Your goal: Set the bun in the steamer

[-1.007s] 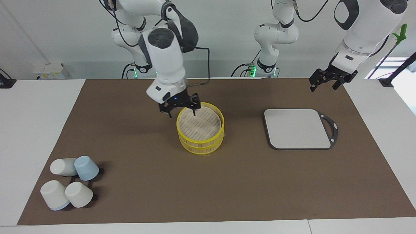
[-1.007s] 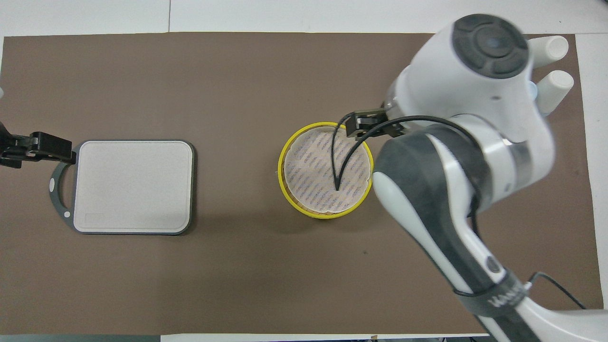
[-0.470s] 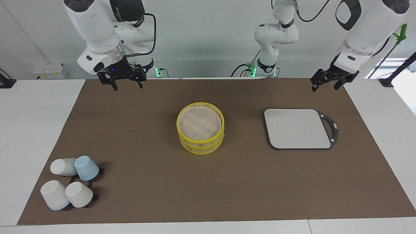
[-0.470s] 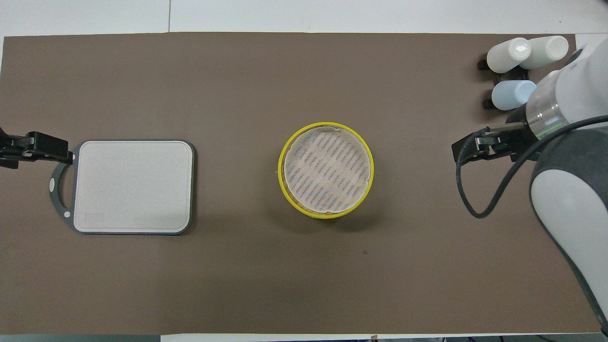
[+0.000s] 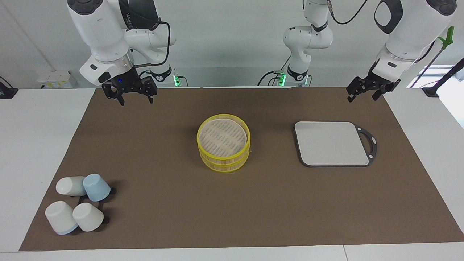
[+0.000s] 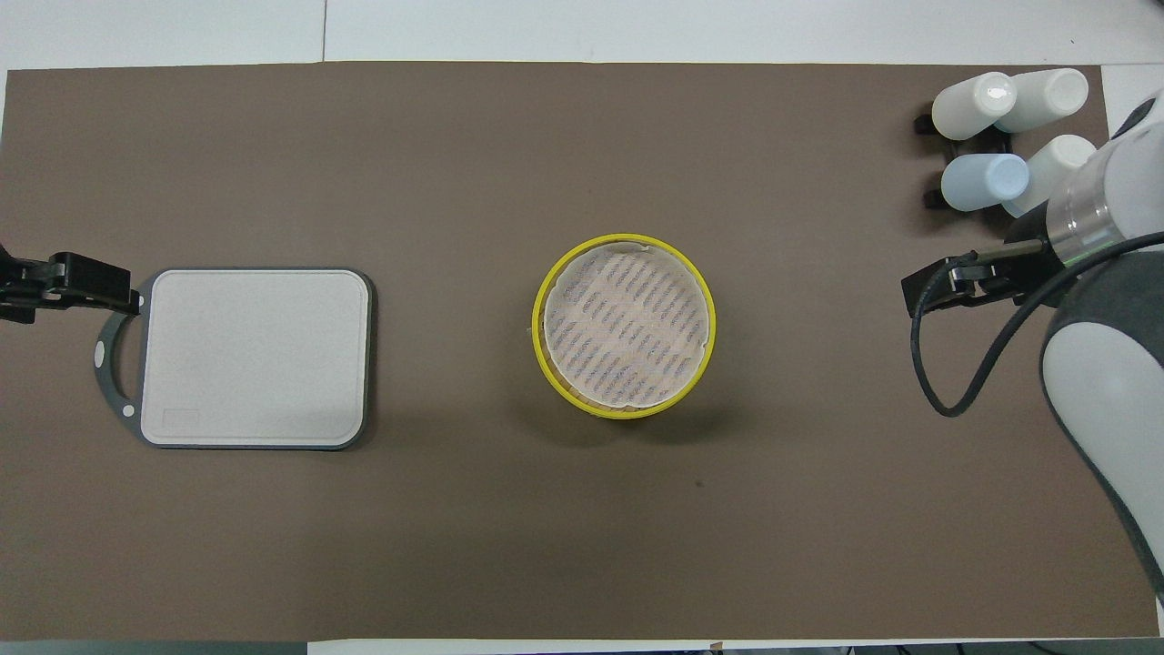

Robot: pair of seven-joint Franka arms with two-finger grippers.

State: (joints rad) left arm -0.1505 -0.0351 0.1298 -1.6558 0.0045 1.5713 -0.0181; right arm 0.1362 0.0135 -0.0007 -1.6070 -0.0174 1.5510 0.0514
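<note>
The steamer [image 5: 223,142] stands in the middle of the brown mat, two stacked tiers with yellow rims and a pale slatted top; it also shows in the overhead view [image 6: 624,326]. No bun shows in either view. My right gripper [image 5: 134,98] hangs open and empty in the air over the mat's edge nearest the robots, toward the right arm's end, well apart from the steamer; it shows in the overhead view [image 6: 946,287] too. My left gripper [image 5: 362,93] waits open and empty in the air over the mat's corner at the left arm's end [image 6: 55,284].
A grey rectangular board [image 5: 331,143] with a dark handle lies beside the steamer toward the left arm's end [image 6: 255,355]. Several white and pale-blue cups [image 5: 78,206] lie on a black rack at the right arm's end, farther from the robots [image 6: 1000,127].
My right gripper has left the steamer's rim, risen and swung back to the mat's edge near its base, then shifted slightly further outward. The left arm has not moved.
</note>
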